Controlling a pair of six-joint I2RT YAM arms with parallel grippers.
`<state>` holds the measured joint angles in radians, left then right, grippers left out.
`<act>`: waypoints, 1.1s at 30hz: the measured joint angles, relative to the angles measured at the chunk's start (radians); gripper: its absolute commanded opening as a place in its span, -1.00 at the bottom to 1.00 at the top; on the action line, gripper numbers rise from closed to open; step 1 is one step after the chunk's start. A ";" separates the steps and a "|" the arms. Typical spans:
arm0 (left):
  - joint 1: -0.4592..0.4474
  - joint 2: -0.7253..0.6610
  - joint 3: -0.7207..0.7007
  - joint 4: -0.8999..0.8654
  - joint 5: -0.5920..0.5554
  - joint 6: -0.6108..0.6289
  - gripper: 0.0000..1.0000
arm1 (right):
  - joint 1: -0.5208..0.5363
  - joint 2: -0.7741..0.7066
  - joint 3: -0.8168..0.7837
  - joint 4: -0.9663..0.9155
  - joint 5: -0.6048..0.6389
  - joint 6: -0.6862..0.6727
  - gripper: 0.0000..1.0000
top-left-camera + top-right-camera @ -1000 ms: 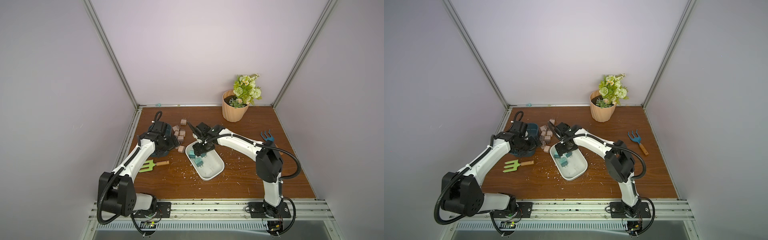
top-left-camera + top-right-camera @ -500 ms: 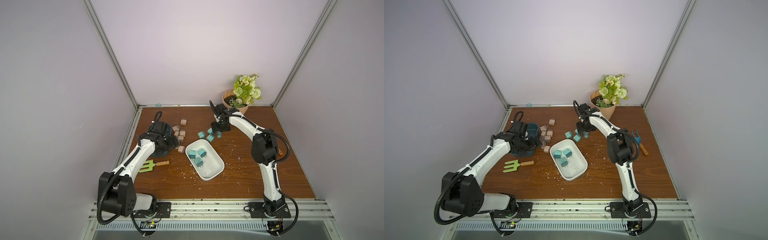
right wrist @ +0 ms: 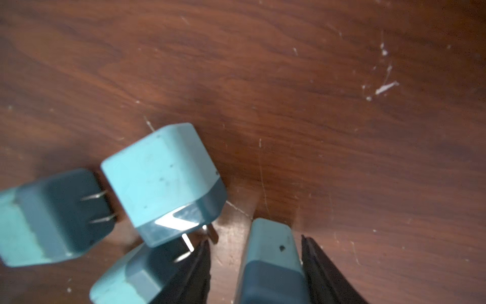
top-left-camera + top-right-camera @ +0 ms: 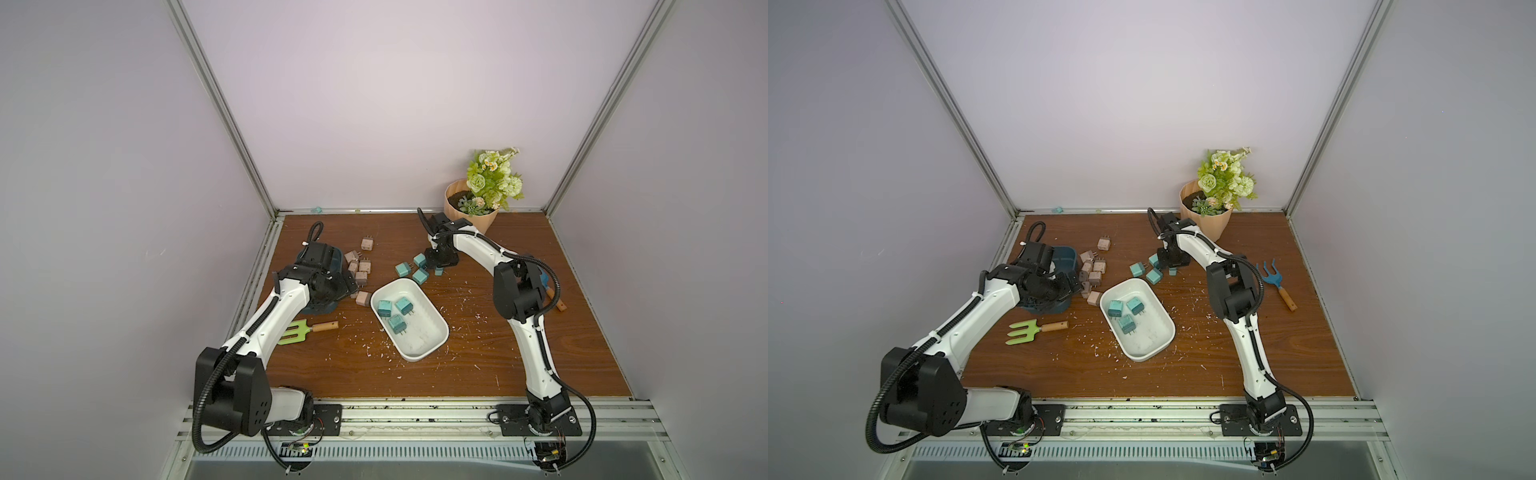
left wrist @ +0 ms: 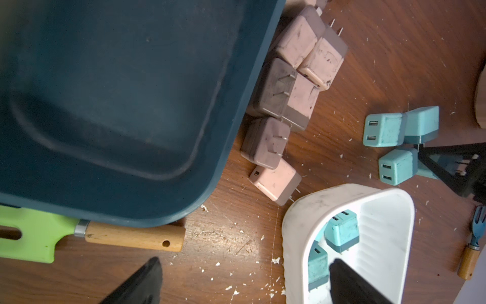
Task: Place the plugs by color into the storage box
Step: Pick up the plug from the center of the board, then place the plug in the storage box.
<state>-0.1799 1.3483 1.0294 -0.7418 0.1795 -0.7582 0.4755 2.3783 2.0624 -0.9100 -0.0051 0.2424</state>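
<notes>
At the back of the tabletop (image 4: pixel 478 357), just in front of the flower pot (image 4: pixel 485 222), the right arm's fingers (image 3: pixel 194 276) reach down among four loose teal plugs and stand on either side of one teal plug (image 3: pixel 273 263). They are parted, with a strip of bare wood showing between one finger and the plug's side. The other finger lies so close that contact there is hard to judge, so this reads as a bracket, not a pinch. The three other loose teal plugs (image 4: pixel 401 269) lie bunched just beside it, on the side toward the left arm, with prongs pointing different ways. Three more teal plugs (image 4: pixel 1126 324) rest inside the white storage box (image 4: pixel 422 338) in the middle of the tabletop, grouped at its end nearer the back wall. The pinkish-tan plugs (image 4: pixel 361 277) lie on the wood in a loose cluster along the edge of the dark blue storage box (image 5: pixel 118 92). One of them (image 4: pixel 367 243) sits apart toward the back wall, and another (image 5: pixel 274 181) lies between the blue box's rim and the white box's corner. The left arm's fingers (image 5: pixel 142 284) are spread wide, up in the air by the near end of the blue box — one hangs over bare wood, the other over the white box's corner. A green garden fork (image 4: pixel 299 330) lies near the left arm, with its wooden handle close to the blue box. A blue garden fork (image 4: pixel 1273 276) lies beyond the right arm. White flecks (image 4: pixel 461 305) dot the wood around the white box.
</notes>
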 measured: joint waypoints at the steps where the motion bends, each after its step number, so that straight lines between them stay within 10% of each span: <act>1: 0.000 0.000 0.000 0.000 0.000 0.001 1.00 | -0.001 0.002 0.000 0.001 0.000 0.002 -0.18; 6: 0.000 0.002 0.000 0.000 0.002 0.006 1.00 | -0.006 0.003 0.000 0.012 0.000 0.002 -0.48; 19: 0.000 0.033 0.002 0.001 0.004 0.015 1.00 | 0.012 -0.278 -0.229 0.022 -0.028 0.002 -0.47; 33: 0.000 0.059 0.022 0.013 0.023 0.022 1.00 | 0.317 -0.601 -0.644 0.095 -0.076 0.036 -0.43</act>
<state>-0.1799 1.4075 1.0515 -0.7284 0.2020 -0.7364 0.7921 1.7775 1.4189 -0.8150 -0.0814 0.2787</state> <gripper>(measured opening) 0.999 0.314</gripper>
